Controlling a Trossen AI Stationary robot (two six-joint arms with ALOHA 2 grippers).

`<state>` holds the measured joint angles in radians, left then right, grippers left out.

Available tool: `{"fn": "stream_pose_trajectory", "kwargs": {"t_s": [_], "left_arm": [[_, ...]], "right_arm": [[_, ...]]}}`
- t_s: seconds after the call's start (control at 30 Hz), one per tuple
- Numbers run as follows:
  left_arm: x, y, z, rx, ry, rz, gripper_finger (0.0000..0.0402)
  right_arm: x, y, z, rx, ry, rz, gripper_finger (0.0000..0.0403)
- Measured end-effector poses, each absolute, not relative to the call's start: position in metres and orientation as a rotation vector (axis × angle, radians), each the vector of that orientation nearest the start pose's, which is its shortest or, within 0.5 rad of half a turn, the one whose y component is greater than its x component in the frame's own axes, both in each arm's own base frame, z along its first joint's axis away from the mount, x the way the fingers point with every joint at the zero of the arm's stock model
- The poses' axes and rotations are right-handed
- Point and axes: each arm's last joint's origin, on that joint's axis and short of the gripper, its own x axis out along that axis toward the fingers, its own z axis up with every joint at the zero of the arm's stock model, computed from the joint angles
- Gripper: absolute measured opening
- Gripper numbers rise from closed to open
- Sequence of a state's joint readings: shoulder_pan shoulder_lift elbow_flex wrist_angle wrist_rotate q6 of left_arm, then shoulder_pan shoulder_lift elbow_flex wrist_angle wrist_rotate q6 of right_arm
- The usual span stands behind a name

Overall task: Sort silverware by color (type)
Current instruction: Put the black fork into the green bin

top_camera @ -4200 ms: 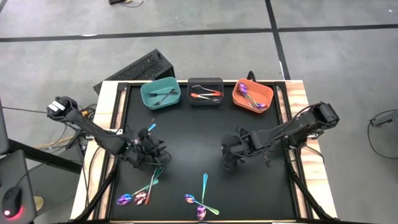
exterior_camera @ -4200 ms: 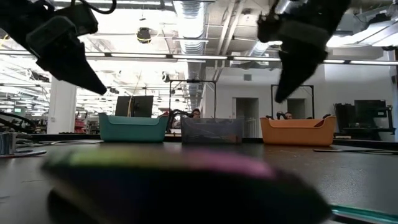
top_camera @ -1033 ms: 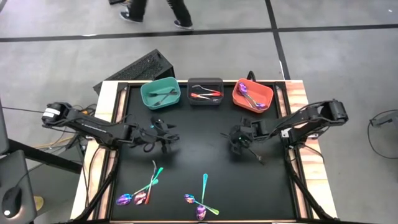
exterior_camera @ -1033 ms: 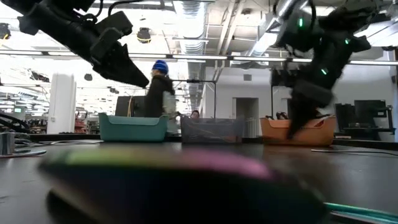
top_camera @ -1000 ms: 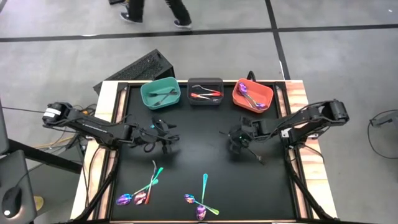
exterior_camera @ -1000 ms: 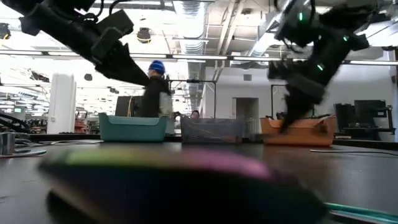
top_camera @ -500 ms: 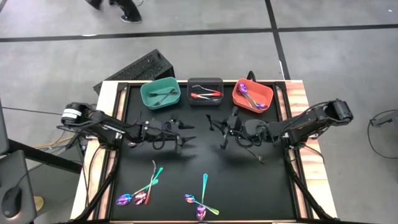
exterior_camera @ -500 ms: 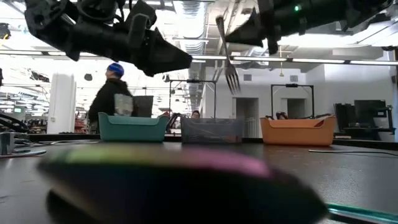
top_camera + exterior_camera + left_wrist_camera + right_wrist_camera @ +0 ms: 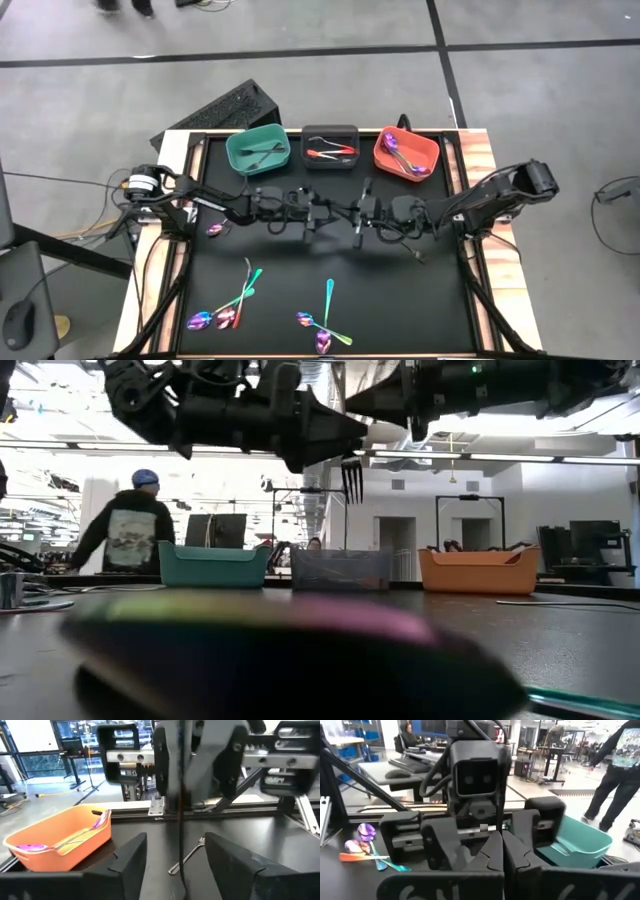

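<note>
**Grippers meet nose to nose over the mat, fork between them**

Both arms have swung inward since a second ago, when they hung well apart, and now face each other just in front of the dark grey bin [image 9: 331, 147].

The dark fork [image 9: 351, 478] hangs tines-down in the air above that bin's near wall in the low view. The right gripper [image 9: 360, 214] is clamped shut on its handle. The left gripper [image 9: 316, 217] reaches in from the other side with fingers [image 9: 131, 860] spread either side of the fork's shaft, not closed on it.

Around them, the teal bin [image 9: 258, 151] sits left of the grey bin and the orange bin [image 9: 406, 153] sits right of it; all three line the mat's far edge. Iridescent spoons and forks [image 9: 231, 308] lie well in front of the grey bin near the mat's near edge, with a second cluster [image 9: 324, 325] beside them and one spoon [image 9: 215, 229] near the left rim. Bare black mat [image 9: 410, 300] stretches between the arms and those pieces.

A person [image 9: 120, 528] walks behind the teal bin.
</note>
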<state>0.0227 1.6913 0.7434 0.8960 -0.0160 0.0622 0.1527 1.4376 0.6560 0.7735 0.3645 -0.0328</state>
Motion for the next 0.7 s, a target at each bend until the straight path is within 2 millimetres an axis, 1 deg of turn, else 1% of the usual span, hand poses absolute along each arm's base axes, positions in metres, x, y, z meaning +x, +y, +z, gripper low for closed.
{"fn": "stream_pose_trajectory", "kwargs": {"t_s": [0.1,0.3,0.33,0.43,0.53,0.6,0.7], "left_arm": [[0.343,0.008,0.198,0.072,0.072,0.044,0.0148],[0.341,0.008,0.199,0.056,0.089,0.05,0.0023],[0.341,0.008,0.198,0.052,0.099,0.05,0.0012],[0.341,0.009,0.195,0.05,0.135,0.057,0.0006],[0.335,0.011,0.191,0.059,0.245,0.113,0.0001],[0.327,0.015,0.196,0.083,0.318,0.181,0.0],[0.307,0.026,0.211,0.12,0.424,0.291,0.0]], "right_arm": [[0.297,0.038,0.23,-0.036,0.007,-0.204,0.0002],[0.296,0.039,0.233,-0.037,-0.002,-0.205,0.0003],[0.296,0.04,0.233,-0.036,-0.004,-0.207,0.0003],[0.295,0.04,0.234,-0.053,-0.007,-0.229,0.0003],[0.295,0.041,0.234,-0.045,-0.005,-0.26,0.0007],[0.294,0.04,0.233,-0.01,0.002,-0.278,0.0019],[0.294,0.038,0.23,0.035,0.019,-0.314,0.005]]}}
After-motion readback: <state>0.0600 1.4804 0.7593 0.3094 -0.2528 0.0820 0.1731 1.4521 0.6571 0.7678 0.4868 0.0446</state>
